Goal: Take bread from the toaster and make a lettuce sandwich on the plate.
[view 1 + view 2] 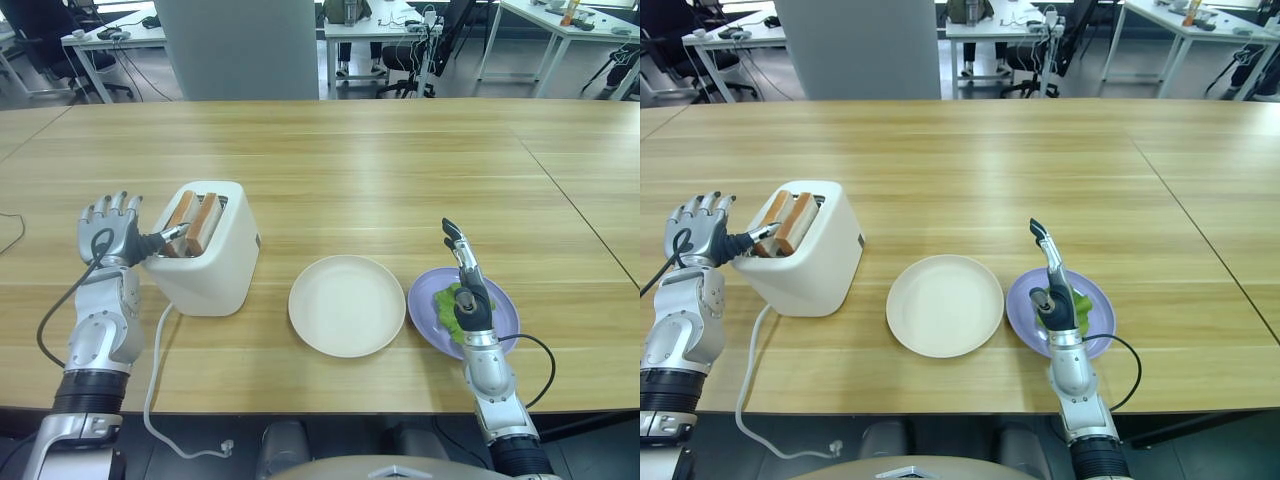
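The lower halves of the two bread slices [197,220] are hidden inside the slots of the toaster [215,270], left of centre on the table [350,170]. The slices stand on edge side by side, their long axes running from lower left toward upper right. Much of the lettuce [446,303] on the purple plate [503,310], lower right, is covered by the right hand [470,290], which is seen edge-on. Whether that hand touches the leaf cannot be told. Its fingers [455,243] are stretched out straight toward the top of the frame and grip nothing. The left hand [108,235] is just left of the toaster, its fingers [120,208] spread upright and uncurled. One digit is stretched sideways to the nearer slice's end. The white plate [347,305] lies between toaster and purple plate
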### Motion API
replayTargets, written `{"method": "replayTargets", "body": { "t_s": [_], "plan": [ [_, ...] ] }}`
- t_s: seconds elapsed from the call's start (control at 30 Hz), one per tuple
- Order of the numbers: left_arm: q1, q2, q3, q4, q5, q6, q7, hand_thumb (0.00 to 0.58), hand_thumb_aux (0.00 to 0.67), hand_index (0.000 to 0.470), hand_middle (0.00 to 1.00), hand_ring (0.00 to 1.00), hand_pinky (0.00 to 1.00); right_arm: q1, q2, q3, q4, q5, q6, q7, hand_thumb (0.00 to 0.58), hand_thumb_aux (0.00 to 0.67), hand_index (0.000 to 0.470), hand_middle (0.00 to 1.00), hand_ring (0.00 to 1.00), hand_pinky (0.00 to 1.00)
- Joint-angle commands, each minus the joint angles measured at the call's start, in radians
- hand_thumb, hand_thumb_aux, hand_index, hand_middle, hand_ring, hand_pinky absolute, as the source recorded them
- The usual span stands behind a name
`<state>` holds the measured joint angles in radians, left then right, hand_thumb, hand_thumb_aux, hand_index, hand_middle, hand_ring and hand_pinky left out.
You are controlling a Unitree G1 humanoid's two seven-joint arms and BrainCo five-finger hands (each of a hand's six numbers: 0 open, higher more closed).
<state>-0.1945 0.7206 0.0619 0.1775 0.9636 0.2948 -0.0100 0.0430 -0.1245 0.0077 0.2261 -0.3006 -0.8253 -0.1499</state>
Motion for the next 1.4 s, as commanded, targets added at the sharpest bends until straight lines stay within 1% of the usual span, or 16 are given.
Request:
{"method": "replayTargets", "body": {
  "t_s": [0.03, 0.17, 0.2, 0.23, 0.3, 0.33, 0.37, 0.5, 0.63, 0.83, 0.93, 1.0, 1.03, 1.07, 1.1, 1.4],
  "plan": [
    [0.033, 0.004, -0.055, 0.021, -0.018, 0.016, -0.064, 0.000, 0.000, 0.000, 0.00, 0.00, 0.00, 0.010, -0.005, 0.005, -0.008, -0.005, 0.013, 0.001, 0.000, 0.000, 0.000, 0.00, 0.00, 0.00],
    [0.037, 0.002, -0.067, -0.014, -0.039, 0.016, -0.086, 0.014, 0.008, 0.005, 0.00, 0.00, 0.00, 0.012, -0.006, 0.008, -0.010, -0.005, 0.014, 0.004, 0.000, 0.000, 0.000, 0.00, 0.00, 0.00],
    [0.037, -0.001, -0.066, -0.022, -0.049, 0.012, -0.085, 0.160, 0.100, 0.069, 0.00, 0.00, 0.00, 0.012, -0.006, 0.008, -0.010, -0.005, 0.014, 0.005, 0.000, 0.000, 0.000, 0.00, 0.00, 0.00],
    [0.035, -0.004, -0.066, -0.029, -0.058, 0.008, -0.082, 0.452, 0.355, 0.244, 0.00, 0.00, 0.00, 0.012, -0.007, 0.008, -0.010, -0.004, 0.014, 0.006, 0.000, 0.000, 0.000, 0.00, 0.00, 0.00],
    [0.031, -0.015, -0.059, -0.045, -0.090, -0.009, -0.073, 0.541, 0.497, 0.341, 0.00, 0.00, 0.00, 0.014, -0.007, 0.009, -0.012, -0.004, 0.014, 0.008, 0.000, 0.000, 0.000, 0.00, 0.00, 0.00],
    [0.028, -0.019, -0.057, -0.053, -0.099, -0.015, -0.063, 0.541, 0.497, 0.341, 0.00, 0.00, 0.00, 0.014, -0.007, 0.009, -0.014, -0.004, 0.015, 0.009, 0.000, 0.000, 0.000, 0.00, 0.00, 0.00],
    [0.025, -0.025, -0.053, -0.058, -0.115, -0.025, -0.054, 0.579, 0.641, 0.440, 0.08, 0.08, 0.08, 0.015, -0.008, 0.010, -0.014, -0.003, 0.015, 0.010, 0.000, 0.000, 0.000, 0.00, 0.00, 0.00],
    [0.023, -0.052, -0.032, -0.086, -0.182, -0.060, -0.026, 0.580, 0.670, 0.460, 0.19, 0.19, 0.19, 0.016, -0.010, 0.013, -0.017, -0.002, 0.017, 0.013, 0.000, 0.000, 0.000, 0.00, 0.00, 0.00],
    [0.027, -0.071, -0.032, -0.101, -0.217, -0.078, -0.011, 0.580, 0.670, 0.460, 0.41, 0.41, 0.41, 0.018, -0.012, 0.015, -0.021, -0.003, 0.021, 0.015, 0.000, 0.000, 0.000, 0.00, 0.00, 0.00],
    [0.022, -0.067, -0.048, -0.064, -0.210, -0.082, 0.011, 0.580, 0.670, 0.460, 0.42, 0.42, 0.42, 0.019, -0.017, 0.020, -0.021, -0.005, 0.023, 0.015, 0.000, 0.000, 0.000, 0.00, 0.00, 0.00],
    [0.018, -0.062, -0.027, -0.070, -0.213, -0.084, 0.045, 0.580, 0.670, 0.460, 0.49, 0.49, 0.49, 0.020, -0.021, 0.021, -0.024, -0.009, 0.025, 0.012, 0.000, 0.000, 0.000, 0.00, 0.00, 0.00],
    [0.017, -0.061, 0.006, -0.103, -0.226, -0.086, 0.072, 0.580, 0.670, 0.460, 0.60, 0.60, 0.60, 0.022, -0.027, 0.015, -0.031, -0.033, 0.032, 0.001, 0.000, 0.000, 0.000, 0.00, 0.00, 0.00],
    [0.016, -0.060, 0.020, -0.121, -0.231, -0.087, 0.085, 0.580, 0.670, 0.460, 0.60, 0.60, 0.60, 0.022, -0.031, 0.011, -0.036, -0.048, 0.037, -0.006, 0.000, 0.000, 0.000, 0.00, 0.00, 0.00],
    [0.014, -0.058, 0.033, -0.140, -0.235, -0.087, 0.095, 0.580, 0.670, 0.460, 0.76, 0.76, 0.76, 0.022, -0.037, 0.004, -0.041, -0.072, 0.048, -0.017, 0.000, 0.000, 0.000, 0.00, 0.00, 0.00],
    [0.010, -0.057, 0.052, -0.163, -0.243, -0.094, 0.115, 0.580, 0.670, 0.460, 0.96, 0.96, 0.96, 0.020, -0.051, -0.007, -0.046, -0.126, 0.074, -0.042, 0.000, 0.000, 0.000, 0.00, 0.00, 0.00],
    [-0.017, -0.057, 0.206, -0.353, -0.295, -0.163, 0.252, 0.580, 0.670, 0.460, 1.00, 1.00, 1.00, 0.035, -0.269, -0.063, -0.118, -0.546, 0.483, -0.174, 0.000, 0.000, 0.000, 0.00, 0.00, 0.00]
  ]
}}
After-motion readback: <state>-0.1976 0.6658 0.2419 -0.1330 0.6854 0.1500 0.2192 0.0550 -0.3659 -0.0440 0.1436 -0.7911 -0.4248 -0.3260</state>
